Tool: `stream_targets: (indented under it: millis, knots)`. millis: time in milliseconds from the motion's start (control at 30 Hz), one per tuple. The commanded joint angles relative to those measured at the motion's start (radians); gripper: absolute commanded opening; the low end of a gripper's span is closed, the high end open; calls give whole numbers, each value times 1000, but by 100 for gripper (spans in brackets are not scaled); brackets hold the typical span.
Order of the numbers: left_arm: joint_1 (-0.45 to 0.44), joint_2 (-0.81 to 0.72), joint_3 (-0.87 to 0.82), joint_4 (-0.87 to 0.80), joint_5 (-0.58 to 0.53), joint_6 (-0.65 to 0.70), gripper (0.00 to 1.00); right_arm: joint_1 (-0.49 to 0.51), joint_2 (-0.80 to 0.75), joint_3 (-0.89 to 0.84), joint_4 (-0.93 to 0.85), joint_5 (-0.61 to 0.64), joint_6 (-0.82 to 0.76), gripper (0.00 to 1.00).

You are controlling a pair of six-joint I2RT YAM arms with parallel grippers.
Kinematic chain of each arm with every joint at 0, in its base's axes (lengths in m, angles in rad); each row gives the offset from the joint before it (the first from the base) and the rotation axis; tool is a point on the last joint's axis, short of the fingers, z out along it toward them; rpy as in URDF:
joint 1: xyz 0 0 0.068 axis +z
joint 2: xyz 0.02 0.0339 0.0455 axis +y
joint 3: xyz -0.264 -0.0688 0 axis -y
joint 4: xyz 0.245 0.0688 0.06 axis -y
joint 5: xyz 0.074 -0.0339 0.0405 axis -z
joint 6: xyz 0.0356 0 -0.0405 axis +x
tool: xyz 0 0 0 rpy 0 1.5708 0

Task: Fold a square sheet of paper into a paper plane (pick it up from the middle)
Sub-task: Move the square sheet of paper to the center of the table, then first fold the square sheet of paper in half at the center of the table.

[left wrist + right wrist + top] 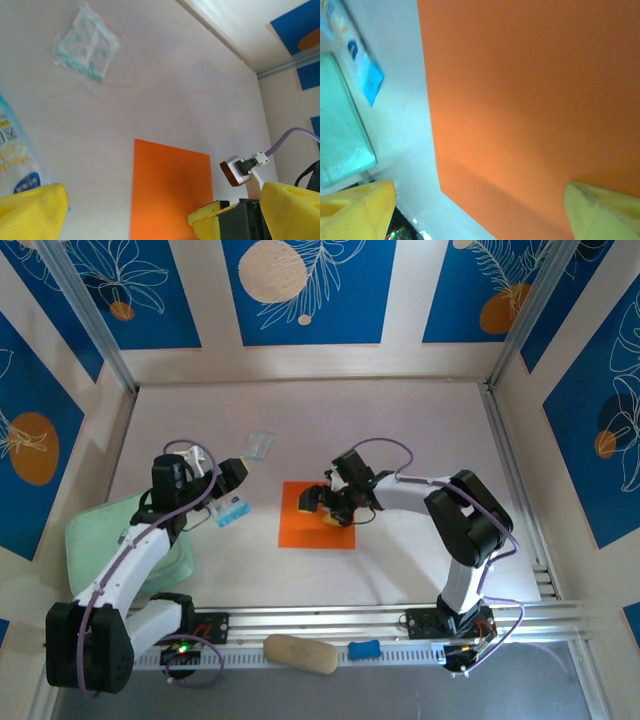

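Note:
The square sheet of paper (296, 531) is bright orange and lies flat and unfolded on the white table, mid-scene. My right gripper (322, 510) hovers low over it, open. In the right wrist view the sheet (520, 90) spreads under the right gripper (480, 212), one finger over the paper and the other past its edge. My left gripper (229, 490) stands open to the sheet's left. In the left wrist view the sheet (167, 190) lies ahead of the left gripper (162, 215), nothing between its fingers. The paper plane is out of view.
A blue-and-white packet (232, 512) lies beside the left gripper's finger. A clear wrapper (260, 445) lies farther back. A mint green pad (100, 532) sits at the left. A tan object (300, 654) and a blue one (365, 648) rest by the near rail.

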Motion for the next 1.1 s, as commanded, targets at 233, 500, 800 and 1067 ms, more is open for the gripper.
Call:
stream_targets:
  millis: [233, 500, 800, 1067]
  knots:
    - [-207, 63, 115, -312, -134, 120, 86, 47, -224, -91, 22, 154, 114, 92]
    - [-459, 302, 288, -418, -305, 141, 77, -35, -532, -236, -151, 482, 111, 97]
    - [-637, 590, 493, -482, -386, 68, 77, -209, -711, -379, -130, 317, 39, 99]
    - [-719, 801, 715, -697, -489, 63, 86, -252, -746, -419, -124, 277, 36, 99]
